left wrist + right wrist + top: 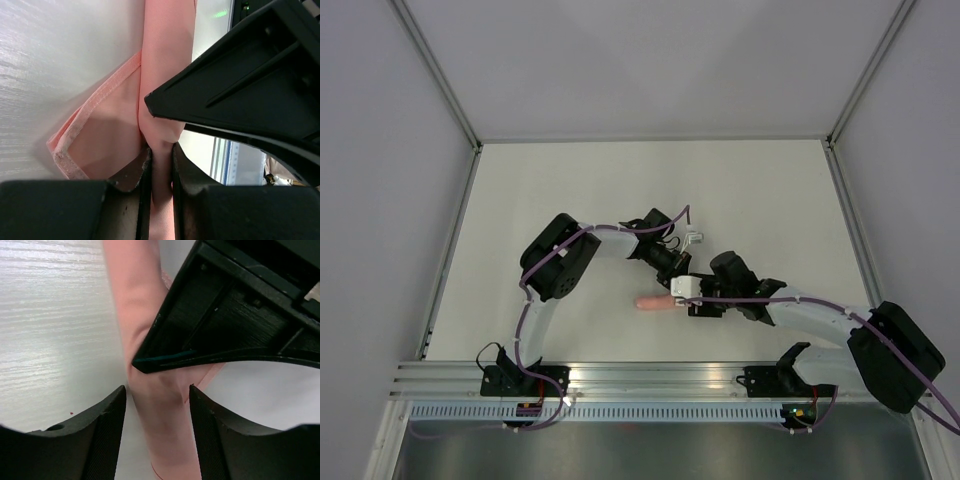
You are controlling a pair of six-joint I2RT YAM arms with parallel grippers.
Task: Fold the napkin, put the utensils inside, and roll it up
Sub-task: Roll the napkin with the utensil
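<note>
The napkin [653, 301] is a slim pink rolled tube on the white table, mostly hidden under both grippers in the top view. In the left wrist view the napkin [162, 75] runs up from between my fingers, with a loose hemmed corner to its left. My left gripper [160, 165] is shut on the roll. In the right wrist view the napkin [150, 365] passes between my fingers. My right gripper [157, 405] is open and straddles the roll with a gap on each side. The two grippers meet over the roll [682, 285]. The utensil is hidden.
The white table [570, 200] is bounded by grey walls on three sides. A metal rail [650, 378] runs along the near edge by the arm bases. The other arm's black body fills the upper right of each wrist view.
</note>
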